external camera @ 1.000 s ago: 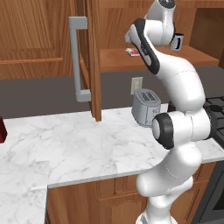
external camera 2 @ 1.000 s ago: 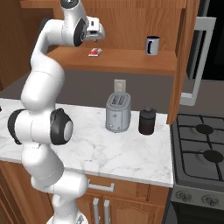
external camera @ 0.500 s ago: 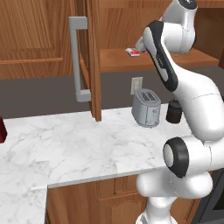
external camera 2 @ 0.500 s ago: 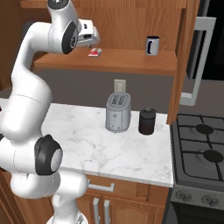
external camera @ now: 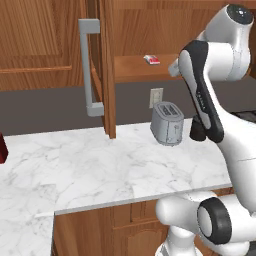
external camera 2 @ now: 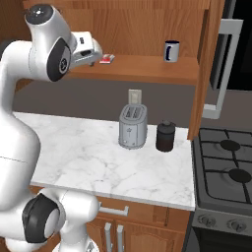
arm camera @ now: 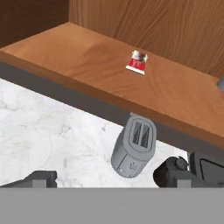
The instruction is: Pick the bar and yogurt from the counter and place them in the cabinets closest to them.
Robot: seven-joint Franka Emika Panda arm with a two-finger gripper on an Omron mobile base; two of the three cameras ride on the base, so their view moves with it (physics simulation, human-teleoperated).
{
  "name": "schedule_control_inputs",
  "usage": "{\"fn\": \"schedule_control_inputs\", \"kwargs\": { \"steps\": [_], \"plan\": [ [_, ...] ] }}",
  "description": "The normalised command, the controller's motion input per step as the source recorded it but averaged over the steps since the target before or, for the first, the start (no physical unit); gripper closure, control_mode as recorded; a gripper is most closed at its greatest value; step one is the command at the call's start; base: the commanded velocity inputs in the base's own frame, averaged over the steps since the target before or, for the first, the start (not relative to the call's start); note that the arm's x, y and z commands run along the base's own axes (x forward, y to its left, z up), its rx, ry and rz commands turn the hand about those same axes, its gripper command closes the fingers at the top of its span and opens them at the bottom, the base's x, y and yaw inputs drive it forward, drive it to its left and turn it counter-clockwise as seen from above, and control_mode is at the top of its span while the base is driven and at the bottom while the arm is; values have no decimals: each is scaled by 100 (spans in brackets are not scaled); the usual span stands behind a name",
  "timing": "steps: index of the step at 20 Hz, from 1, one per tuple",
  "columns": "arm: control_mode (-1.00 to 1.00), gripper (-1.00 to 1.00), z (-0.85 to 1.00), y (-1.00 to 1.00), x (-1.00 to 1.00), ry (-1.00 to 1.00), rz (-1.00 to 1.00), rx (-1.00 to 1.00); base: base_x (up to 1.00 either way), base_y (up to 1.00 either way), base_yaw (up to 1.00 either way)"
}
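Note:
The bar, a small white packet with a red patch, lies flat on the open cabinet's wooden shelf. My gripper hovers just in front of the shelf's left end, a short way back from the bar. It is open and holds nothing. In the hand view the bar lies well ahead of the fingertips. The white marble counter runs below. The yogurt is out of view.
A grey toaster and a dark canister stand on the counter under the shelf. A mug sits at the shelf's right end. Open cabinet doors flank the shelf. A stove is at right.
My hand has drawn back and slightly down from the shelf, and the arm's elbow has sunk down. The bar stays where it was on the shelf. The jaws remain open.

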Motion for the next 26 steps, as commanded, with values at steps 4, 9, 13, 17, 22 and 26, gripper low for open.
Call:
{"fn": "schedule_control_inputs", "kwargs": {
  "steps": [4, 9, 13, 17, 22, 26],
  "plan": [
    [-100, -100, -13, -17, -100, 0, -4, -4, 0, 0, 0],
    [-100, -100, -30, -25, -70, 4, -18, 0, 0, 0, 0],
    [-100, -100, -4, -3, -7, 2, -3, 0, 0, 0, 0],
    [-100, -100, 0, 0, 0, 0, 0, 0, 0, 0, 0],
    [-100, -100, 0, 0, 0, 0, 0, 0, 0, 0, 0],
    [100, -100, 0, 0, 0, 0, 0, 0, -3, 0, 0]
  ]
}}
